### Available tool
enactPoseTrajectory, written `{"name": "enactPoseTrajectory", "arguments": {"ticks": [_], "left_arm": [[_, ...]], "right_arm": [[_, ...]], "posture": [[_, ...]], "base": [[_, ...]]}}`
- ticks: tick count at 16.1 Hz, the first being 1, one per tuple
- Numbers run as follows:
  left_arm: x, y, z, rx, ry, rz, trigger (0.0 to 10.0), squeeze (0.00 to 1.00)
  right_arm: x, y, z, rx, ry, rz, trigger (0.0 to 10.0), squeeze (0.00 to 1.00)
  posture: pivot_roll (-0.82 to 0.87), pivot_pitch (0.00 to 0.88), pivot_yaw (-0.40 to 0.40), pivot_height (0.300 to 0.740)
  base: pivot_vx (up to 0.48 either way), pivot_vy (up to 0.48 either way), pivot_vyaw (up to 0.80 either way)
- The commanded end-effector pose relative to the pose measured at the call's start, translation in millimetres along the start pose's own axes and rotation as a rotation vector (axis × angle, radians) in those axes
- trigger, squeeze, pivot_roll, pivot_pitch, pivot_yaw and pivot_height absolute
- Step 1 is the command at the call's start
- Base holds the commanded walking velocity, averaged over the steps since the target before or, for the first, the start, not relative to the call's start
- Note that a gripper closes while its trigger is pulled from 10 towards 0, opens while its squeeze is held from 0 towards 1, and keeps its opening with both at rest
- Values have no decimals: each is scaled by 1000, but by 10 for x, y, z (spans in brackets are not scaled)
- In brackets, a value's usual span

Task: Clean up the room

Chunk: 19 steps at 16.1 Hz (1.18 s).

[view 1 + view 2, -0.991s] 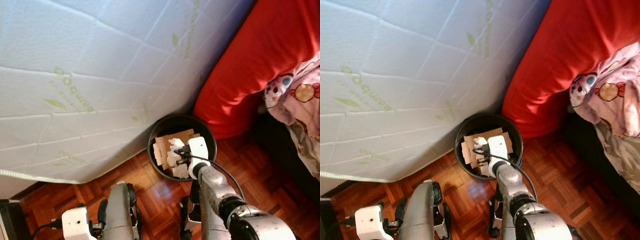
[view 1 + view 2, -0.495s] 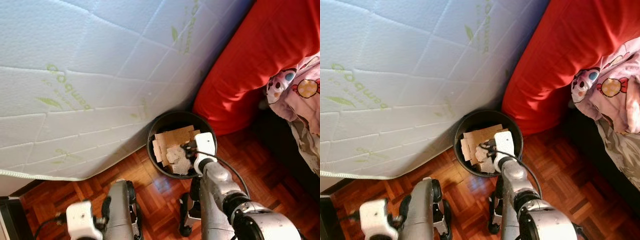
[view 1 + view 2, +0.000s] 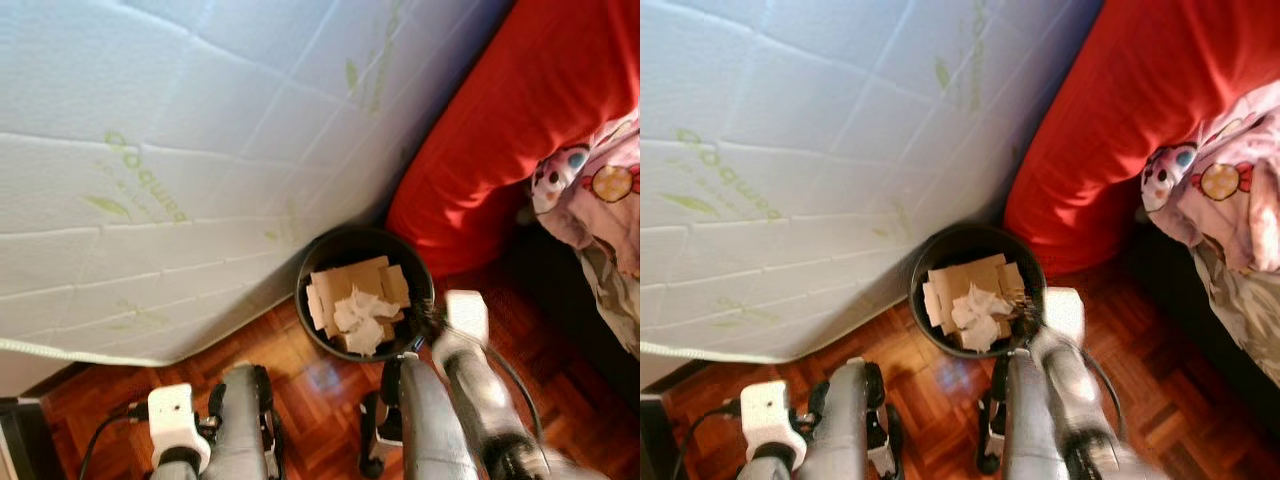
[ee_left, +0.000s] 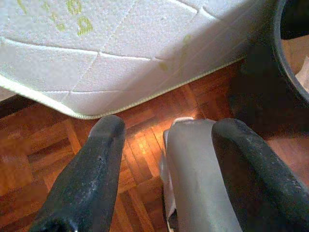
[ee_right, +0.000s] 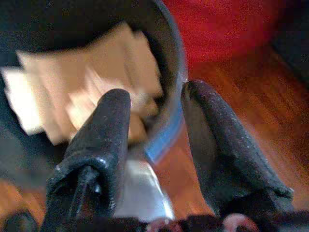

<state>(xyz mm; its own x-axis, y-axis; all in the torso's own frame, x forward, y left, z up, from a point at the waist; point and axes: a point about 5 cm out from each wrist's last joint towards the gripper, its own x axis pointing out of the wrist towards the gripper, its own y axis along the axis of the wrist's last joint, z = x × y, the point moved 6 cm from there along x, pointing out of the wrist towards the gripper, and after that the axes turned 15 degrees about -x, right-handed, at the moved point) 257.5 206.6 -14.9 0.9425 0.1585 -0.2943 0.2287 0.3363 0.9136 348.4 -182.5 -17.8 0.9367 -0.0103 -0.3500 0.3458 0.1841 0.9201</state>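
From the head cameras we're looking down at a round black waste bin (image 3: 365, 300) on the reddish parquet floor (image 3: 300, 385), tucked against a white quilted mattress (image 3: 180, 170) that leans beside a red bedcover (image 3: 500, 130). Inside the bin sit flat brown cardboard pieces (image 3: 345, 282) with crumpled white paper (image 3: 362, 318) on top, so that piece of rubbish is in, we'd say. Our right gripper (image 3: 428, 322) is blurred at the bin's right rim, the wrist off to the right of it. A pink patterned blanket (image 3: 590, 190) hangs at the far right, untidied as far as we can see.

In the left wrist view, our left gripper (image 4: 164, 179) hangs low over the parquet, fingers spread apart with nothing between them, the mattress edge ahead and the bin wall at one side.

In the right wrist view, the two black fingers (image 5: 108, 140) stand parted and empty, straddling the bin's rim, with cardboard and paper beyond. One drop looks done; whatever else the room needs, we can't judge from here.
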Motion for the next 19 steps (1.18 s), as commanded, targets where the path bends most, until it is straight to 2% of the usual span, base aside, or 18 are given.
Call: {"name": "enactPoseTrajectory", "arguments": {"ticks": [1,3,5,6,9,14,19], "left_arm": [[-99,-236,-146,4,40,-75,10000,0],[-48,-337,-178,1,46,-108,10000,0],[-24,-416,-202,6,46,-132,10000,0],[-14,-435,-217,6,50,-137,10000,0],[11,-445,-262,4,61,-136,10000,0],[8,-504,-274,-4,68,-143,10000,0],[21,-509,-264,-4,59,-136,10000,0]], "right_arm": [[-152,-342,15,21,-11,-82,10000,0],[-378,-776,54,37,-38,-212,10000,0],[-558,-1096,27,101,-57,-333,10000,0],[-596,-1155,-4,80,-40,-357,10000,0],[-691,-1292,-60,46,4,-411,10000,0],[-805,-1421,75,37,17,-446,10000,0],[-772,-1382,40,36,22,-433,10000,0]], "posture": [[43,278,-20,614],[25,256,-14,614],[10,242,-7,614],[8,236,-6,614],[12,225,-11,614],[14,214,-20,614],[2,197,-17,614]], "base": [[0,0,0],[0,0,0],[0,0,0],[0,0,0],[0,0,0],[-156,0,0],[-260,0,0]]}}
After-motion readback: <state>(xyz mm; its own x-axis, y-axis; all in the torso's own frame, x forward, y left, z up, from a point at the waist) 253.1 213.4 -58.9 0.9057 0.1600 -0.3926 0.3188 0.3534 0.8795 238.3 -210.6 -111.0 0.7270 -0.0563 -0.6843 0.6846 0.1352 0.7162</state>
